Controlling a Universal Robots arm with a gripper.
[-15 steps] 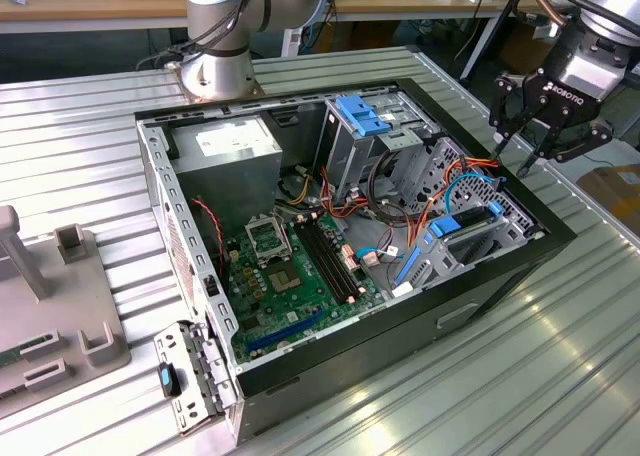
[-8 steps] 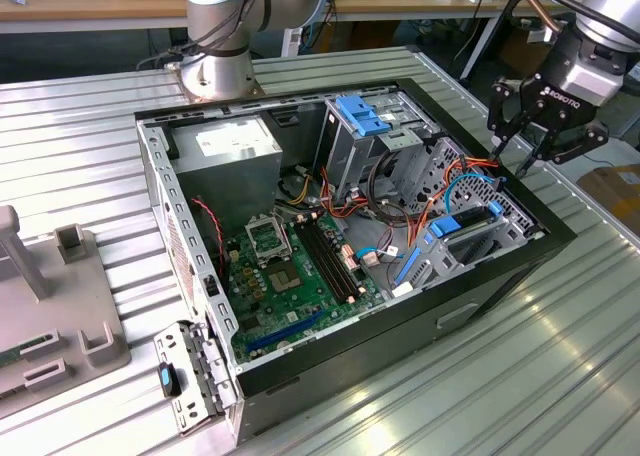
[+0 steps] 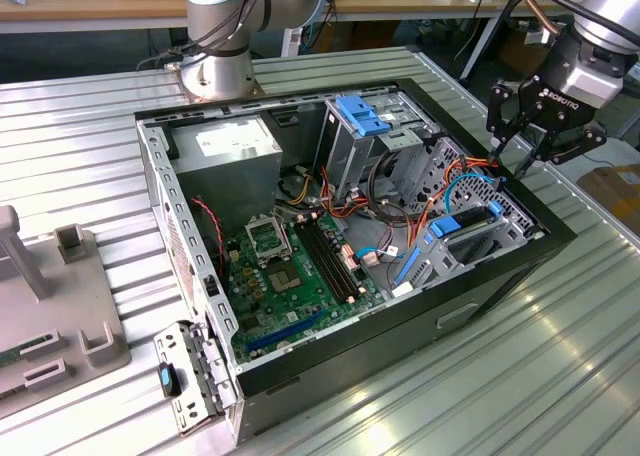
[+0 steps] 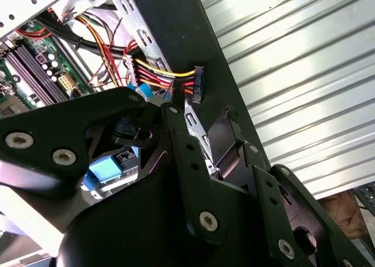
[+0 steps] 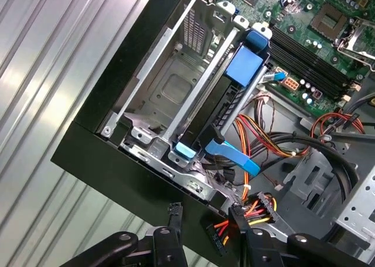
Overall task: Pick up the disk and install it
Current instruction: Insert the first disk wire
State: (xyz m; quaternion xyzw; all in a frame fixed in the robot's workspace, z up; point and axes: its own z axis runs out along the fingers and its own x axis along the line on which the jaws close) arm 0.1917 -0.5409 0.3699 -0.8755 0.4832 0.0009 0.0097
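The disk point(image 5: 225, 103) stood on edge in the metal drive cage point(image 5: 158, 85) at the front corner of the case point(image 3: 500, 266), its blue bracket point(image 5: 243, 65) running along its upper edge. In the exterior view it showed as a dark slab with blue trim point(image 3: 465, 226), toward that view's right end of the case. A flat blue cable point(image 5: 237, 158) curled away from the end of the disk nearest the case wall.

The gripper point(image 3: 522, 156) hung just above that corner, over the case rim and apart from the disk. Its fingers point(image 5: 170, 220) were spread and held nothing. In both wrist views a black connector point(image 5: 218, 235) on red, yellow and orange wires point(image 4: 158, 76) lay close to the fingertips. Whether a finger touched it could not be told.

Further in lay the green motherboard point(image 3: 290, 276) with its dark memory slots point(image 3: 330, 256). Bundles of orange and red wires point(image 3: 440, 191) ran between the board and the cage. A grey power supply point(image 3: 235, 146) sat at the far corner, and a second blue latch point(image 3: 360, 111) topped the bay beside it. The case lay open on a ribbed metal table point(image 3: 560, 376). An arm's base point(image 3: 215, 71) stood behind it, and a grey fixture point(image 3: 50, 316) rested at the exterior view's left.
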